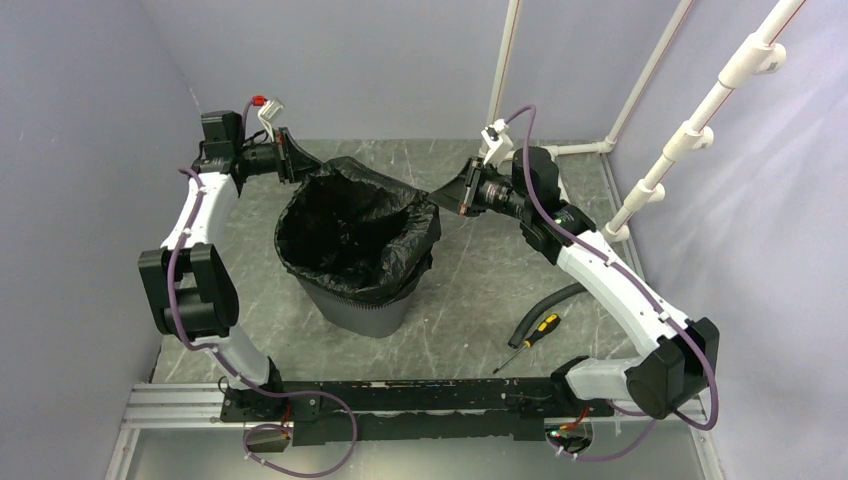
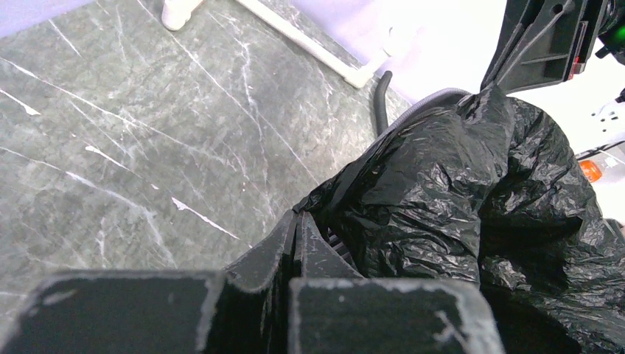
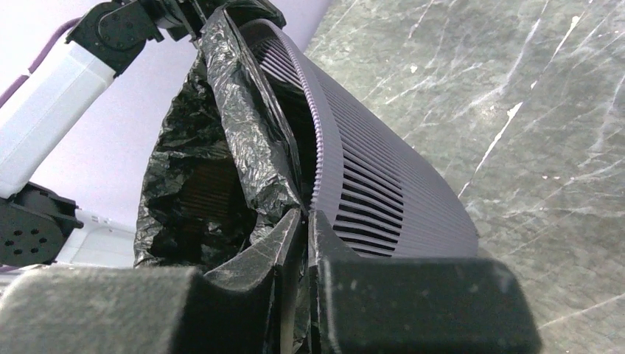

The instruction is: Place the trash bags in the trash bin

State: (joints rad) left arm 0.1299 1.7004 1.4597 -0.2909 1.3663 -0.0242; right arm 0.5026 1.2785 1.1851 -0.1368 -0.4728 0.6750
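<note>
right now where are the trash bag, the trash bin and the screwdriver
trash bag (image 1: 350, 225): top external view, on the wrinkled film lining the inside
trash bin (image 1: 368, 318): top external view, on the bare mesh wall below the bag
screwdriver (image 1: 545, 327): top external view, on the yellow and black handle

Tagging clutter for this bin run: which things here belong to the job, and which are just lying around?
Job:
- trash bag, lining the bin and folded over its rim
- trash bin
- left gripper, shut on the bag's edge
- right gripper, shut on the bag's edge

Lying about:
- screwdriver
- black hose
- white pipe frame
</note>
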